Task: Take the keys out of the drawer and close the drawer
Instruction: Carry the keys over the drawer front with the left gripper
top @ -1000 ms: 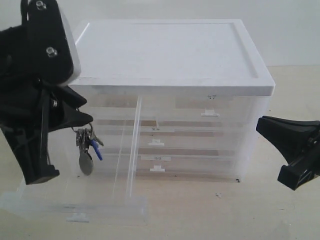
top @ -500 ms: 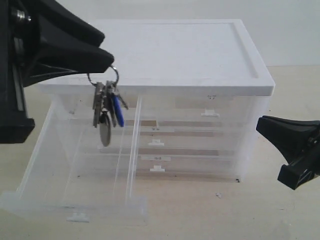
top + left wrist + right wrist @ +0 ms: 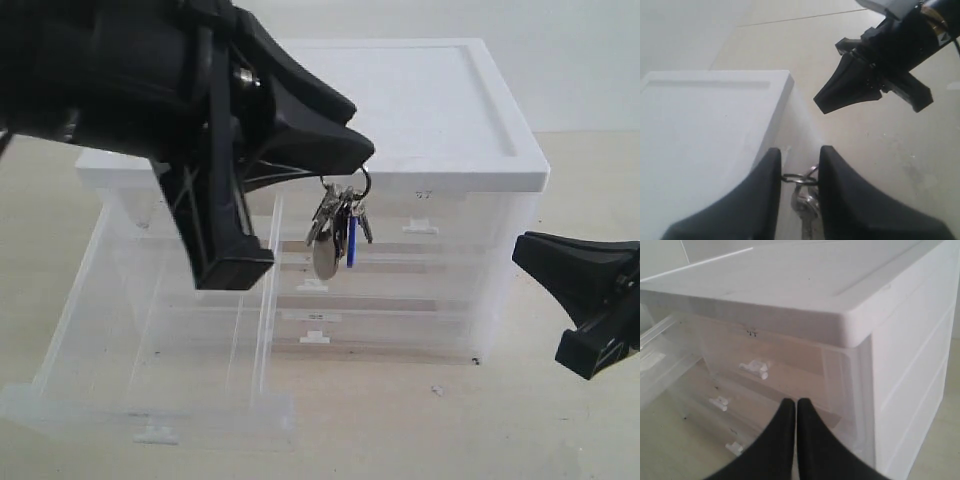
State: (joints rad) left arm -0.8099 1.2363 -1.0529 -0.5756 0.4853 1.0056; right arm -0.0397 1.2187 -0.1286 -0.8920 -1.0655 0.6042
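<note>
Drawer (image 3: 140,405) and its cabinet (image 3: 400,100) fill most of your exterior frame. The cabinet is a boxy unit with a smooth, opaque white top with a raised rim, over translucent plastic fronts. The drawer is half-width and clear-walled. It stands pulled far out toward the lower left, with a small white tab on its front wall, and its floor looks bare. Both rest on a pale matte table (image 3: 450,420).

Your left gripper (image 3: 350,160) is a bulky black wedge across the upper left and centre. Its tapered matte fingers are clamped on the thin wire ring (image 3: 797,177), which bridges the narrow gap between them. Your right gripper (image 3: 522,252) sits at the right edge, low beside the cabinet and apart from it. Its two smooth black fingers are pressed together into one point.

From the ring the keys (image 3: 335,235) hang free at mid-frame, in front of the cabinet's upper fronts and to the right of the drawer. They are flat silver blades, a round grey disc and a slim blue plastic piece
</note>
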